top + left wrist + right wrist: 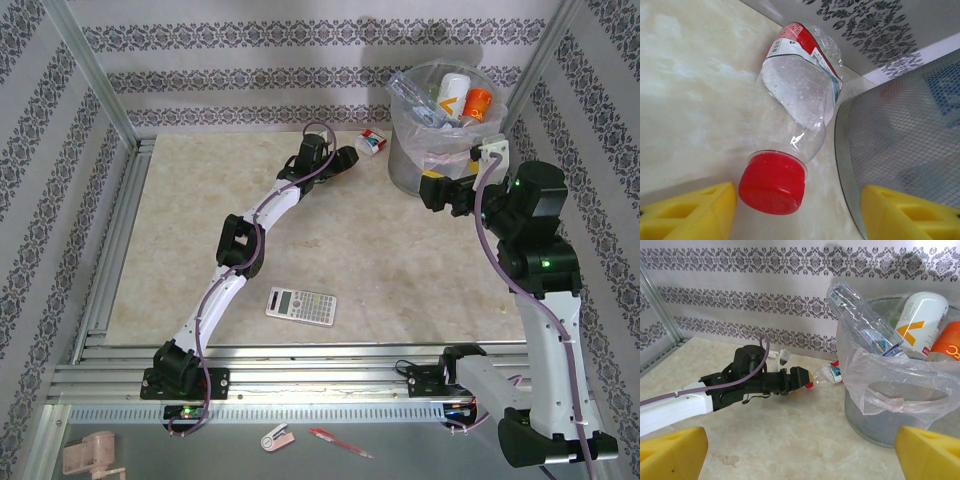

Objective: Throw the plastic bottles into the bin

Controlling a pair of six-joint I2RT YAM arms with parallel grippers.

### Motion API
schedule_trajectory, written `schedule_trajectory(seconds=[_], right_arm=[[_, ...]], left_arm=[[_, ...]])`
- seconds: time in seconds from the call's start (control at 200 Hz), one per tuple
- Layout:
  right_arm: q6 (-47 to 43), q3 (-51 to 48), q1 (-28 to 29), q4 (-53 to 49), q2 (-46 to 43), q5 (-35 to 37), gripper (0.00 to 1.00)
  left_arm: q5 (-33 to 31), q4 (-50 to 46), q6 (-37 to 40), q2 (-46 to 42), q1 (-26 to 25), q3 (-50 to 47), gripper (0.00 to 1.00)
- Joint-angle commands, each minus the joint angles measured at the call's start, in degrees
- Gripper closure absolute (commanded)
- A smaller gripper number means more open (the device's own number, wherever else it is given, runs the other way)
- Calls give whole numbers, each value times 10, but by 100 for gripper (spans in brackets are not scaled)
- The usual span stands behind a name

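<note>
Grasp step: my left gripper (pixel 797 202), jaws spread, straddles the red cap (pixel 772 182) of the bottle (pixel 795 95) left of the bin (pixel 900 130); I must pinch next.

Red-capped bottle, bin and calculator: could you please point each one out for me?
Red-capped bottle (pixel 795 100), left wrist view, clear body.
Bin (pixel 877 431), right wrist view, mesh wall.
Calculator (pixel 301 305), top external view, keypad.

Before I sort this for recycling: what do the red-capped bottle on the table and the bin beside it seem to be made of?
Bottle: thin clear plastic, glossy; it shows dents and sharp highlights. Bin: probably grey metal mesh, matte; a fine grid you can see through, lined with a translucent film bag.
</note>
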Motion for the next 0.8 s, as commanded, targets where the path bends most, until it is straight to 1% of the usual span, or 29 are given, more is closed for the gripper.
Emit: schedule_trajectory(seconds=[0.0, 0.09, 0.235, 0.455, 0.53, 0.649, 0.739, 0.794], right_arm=[[-8, -8, 0, -4, -10, -9, 4], [-9, -11, 0, -5, -12, -10, 4], [-10, -13, 0, -10, -14, -10, 4], [-17, -17, -3, -22, -21, -7, 4], [-21, -20, -5, -25, -22, -7, 4], [-22, -26, -7, -28, -26, -9, 5], [-22, -30, -8, -30, -30, -9, 5], [-22, -34, -10, -32, -34, -9, 5]], left_arm=[[-27, -61, 34, -17, -7, 13, 34], [-40, -71, 39, -16, -10, 12, 38], [-43, -54, 34, -8, -13, 14, 42], [-26, -19, 25, 2, -13, 15, 47], [-19, -3, 23, 4, -13, 16, 52], [-13, -3, 25, 6, -13, 15, 56], [-7, -6, 26, 8, -13, 15, 61], [-6, -7, 27, 8, -13, 13, 62]])
